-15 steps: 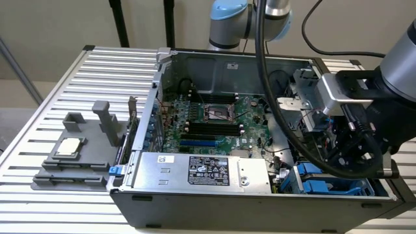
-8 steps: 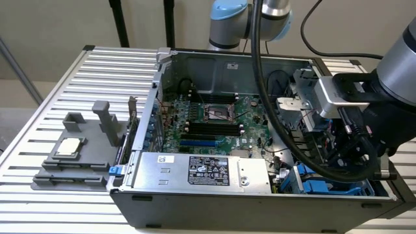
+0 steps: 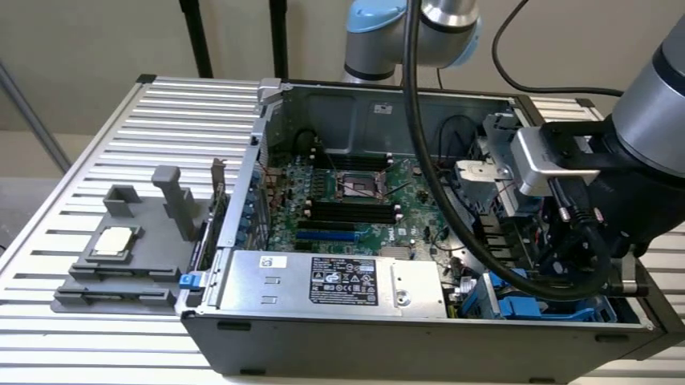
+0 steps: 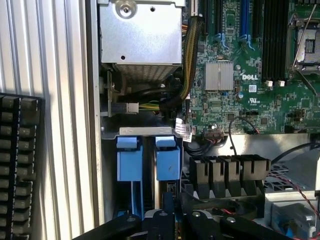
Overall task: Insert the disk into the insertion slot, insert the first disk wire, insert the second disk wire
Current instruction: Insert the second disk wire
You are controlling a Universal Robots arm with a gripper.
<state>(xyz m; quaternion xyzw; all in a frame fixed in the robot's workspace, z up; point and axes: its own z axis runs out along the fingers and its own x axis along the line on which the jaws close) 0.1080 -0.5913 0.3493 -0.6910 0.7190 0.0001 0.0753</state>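
Blue insertion slot point(image 4: 147, 170) directly beneath end effector point(image 4: 167, 220) (closed, empty).

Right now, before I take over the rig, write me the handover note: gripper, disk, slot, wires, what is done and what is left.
Gripper: fingers shut, low in the drive corner of the open computer case, beside the power supply box. I cannot tell whether they grip anything.
Insertion slot: its blue clips sit just ahead of the fingers.
Disk: probably the blue-framed piece standing in the slot by the fingers. Its label is hidden, so I am unsure.
Done: the disk seems to be in the slot, but seating is not confirmed.
Left: both disk wires. Neither can be seen plugged in.
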